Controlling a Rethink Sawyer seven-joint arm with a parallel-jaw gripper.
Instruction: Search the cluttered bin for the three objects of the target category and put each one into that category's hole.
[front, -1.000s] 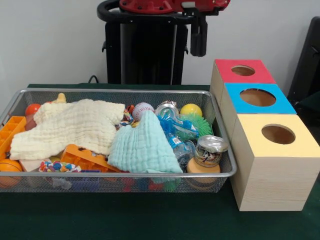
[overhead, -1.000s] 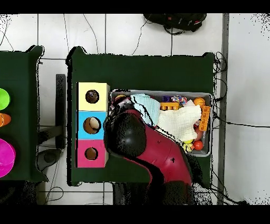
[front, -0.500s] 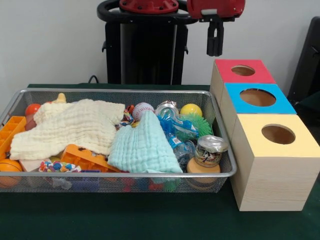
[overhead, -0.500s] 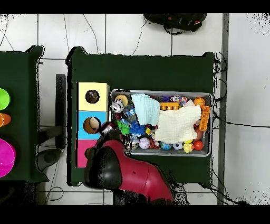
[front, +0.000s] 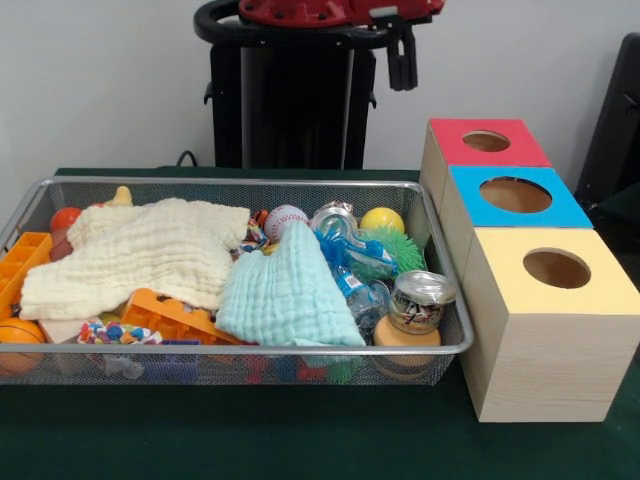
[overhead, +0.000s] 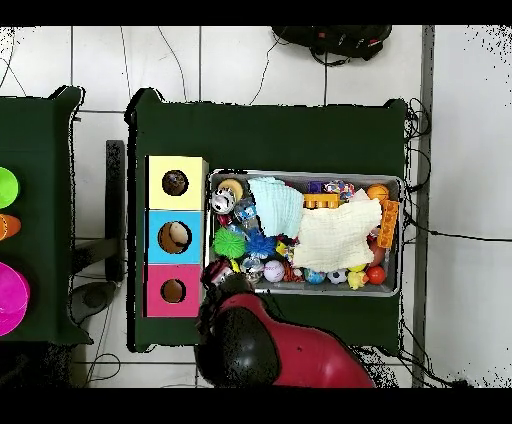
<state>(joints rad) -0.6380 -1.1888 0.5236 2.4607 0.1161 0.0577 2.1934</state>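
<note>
Even, soft indoor light; faint shadows.

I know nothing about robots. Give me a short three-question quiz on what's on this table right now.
1. True or false: the gripper hangs above the wire bin, touching nothing.
2. Which box is nearest the front-view camera: a) red-topped box b) blue-topped box c) yellow-topped box?
3. Fill in: the mint cloth lies beside a ____ cloth.

Key: 1 true; 2 c; 3 cream.
</note>
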